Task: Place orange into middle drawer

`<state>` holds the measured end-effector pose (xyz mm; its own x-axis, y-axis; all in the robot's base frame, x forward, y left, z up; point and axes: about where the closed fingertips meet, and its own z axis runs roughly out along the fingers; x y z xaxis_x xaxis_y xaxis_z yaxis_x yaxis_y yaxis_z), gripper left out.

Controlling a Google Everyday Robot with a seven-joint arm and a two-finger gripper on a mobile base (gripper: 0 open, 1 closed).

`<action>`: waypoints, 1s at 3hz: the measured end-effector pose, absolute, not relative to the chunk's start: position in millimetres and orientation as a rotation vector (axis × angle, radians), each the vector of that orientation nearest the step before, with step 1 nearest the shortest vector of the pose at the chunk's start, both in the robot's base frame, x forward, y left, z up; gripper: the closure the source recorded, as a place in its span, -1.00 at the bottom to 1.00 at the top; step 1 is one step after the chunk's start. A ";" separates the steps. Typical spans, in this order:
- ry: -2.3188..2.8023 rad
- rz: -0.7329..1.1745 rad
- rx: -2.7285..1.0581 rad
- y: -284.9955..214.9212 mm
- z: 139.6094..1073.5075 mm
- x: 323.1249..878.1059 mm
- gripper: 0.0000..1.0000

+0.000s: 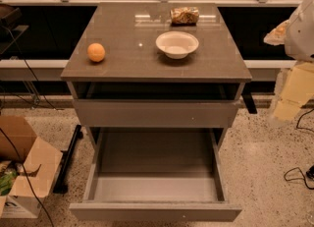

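The grey cabinet is standing in the middle of the view, and its flat surface (132,64) is carrying three things. Below it, the middle drawer (154,155) is standing pulled far out toward the camera, showing its grey floor and its tall side walls with nothing lying inside. Just above it, the other drawer front (154,114) is sitting closed, with a dark gap between it and the surface. On the speckled floor (265,162) at the left, an open cardboard box (24,162) is resting near the cabinet.

The gripper (300,27) is showing as a white rounded shape at the right edge of the view, hanging beyond the right side of the surface. Whether the jaws are wide or narrow, I cannot tell.

A white bowl (177,44) is sitting right of centre on the surface, and a crinkled snack bag (184,15) is lying behind it near the back edge. The orange (96,52) is resting alone near the left edge of the surface, well apart from the gripper, with the bowl lying between them, and it is not in the drawer.
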<state>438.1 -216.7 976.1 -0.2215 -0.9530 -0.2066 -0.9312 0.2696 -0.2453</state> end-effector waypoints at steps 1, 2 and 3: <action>2.232 -0.098 -1.725 -216.7 976.1 438.1 -1.00; 2.157 -0.109 -1.744 -194.7 982.9 459.4 -1.00; 2.064 -0.067 -1.763 -161.8 987.8 490.2 -1.00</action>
<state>490.2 -161.8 987.8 -0.1049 -0.9531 -0.2840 -0.9328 0.1933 -0.3042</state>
